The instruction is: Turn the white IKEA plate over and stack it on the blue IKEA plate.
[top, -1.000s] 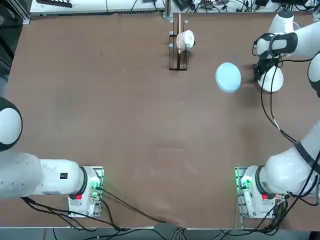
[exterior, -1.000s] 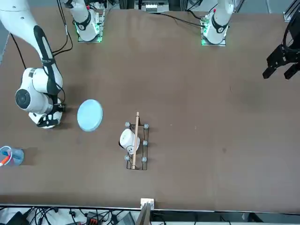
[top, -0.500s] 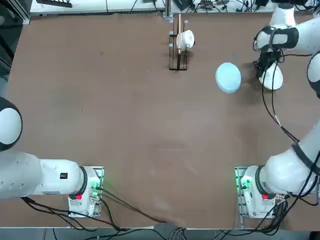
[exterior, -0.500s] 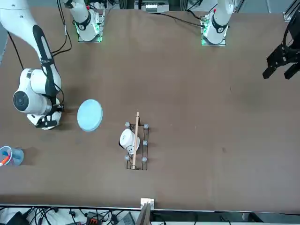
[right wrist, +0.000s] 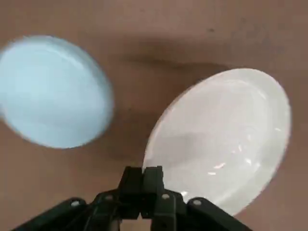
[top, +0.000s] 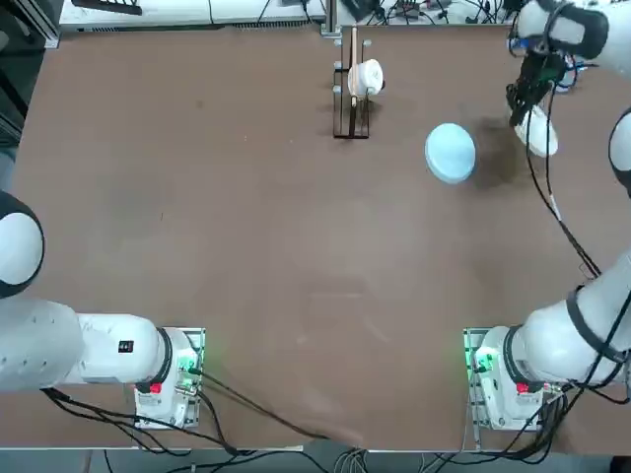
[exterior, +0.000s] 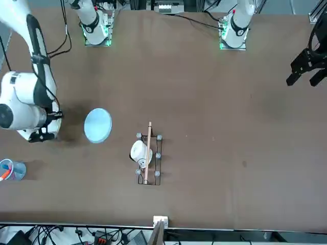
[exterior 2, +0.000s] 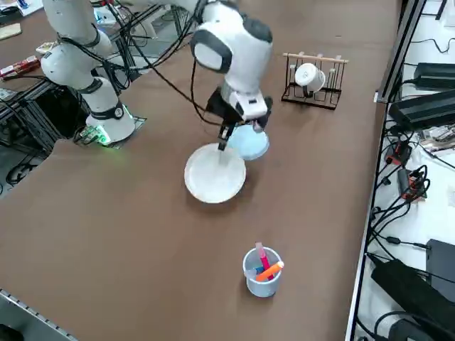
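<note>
Now white plate [right wrist: 226, 139] in claw [right wrist: 143, 179].

Robotics lab (cables [exterior 2: 398, 177] beside brown table [top: 246, 246]).

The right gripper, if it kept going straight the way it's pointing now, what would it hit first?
The right gripper is shut on the white plate's rim and points down, so probably bare table beside the blue plate; depth is unclear.

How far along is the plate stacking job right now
Done: the right gripper has shut on the white plate's rim and holds it off the table, tilted. In hand: the lift. Left: turning it over and setting it on the blue plate, which lies bare on the table.
</note>
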`<state>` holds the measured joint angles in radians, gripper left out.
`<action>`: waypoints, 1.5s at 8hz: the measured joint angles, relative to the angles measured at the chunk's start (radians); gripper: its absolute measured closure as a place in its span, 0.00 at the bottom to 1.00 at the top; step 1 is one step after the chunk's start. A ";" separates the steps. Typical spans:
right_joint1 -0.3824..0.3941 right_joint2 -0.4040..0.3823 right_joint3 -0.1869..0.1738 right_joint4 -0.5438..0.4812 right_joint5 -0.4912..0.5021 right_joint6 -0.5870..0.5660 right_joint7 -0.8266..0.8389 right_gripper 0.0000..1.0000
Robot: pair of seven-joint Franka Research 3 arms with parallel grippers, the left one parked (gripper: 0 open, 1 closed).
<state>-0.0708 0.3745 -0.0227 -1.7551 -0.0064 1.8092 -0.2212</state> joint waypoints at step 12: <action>-0.069 0.133 -0.001 -0.050 1.205 -0.486 -0.756 0.99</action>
<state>-0.1401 0.5076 -0.0232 -1.8054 1.1990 1.3228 -0.9768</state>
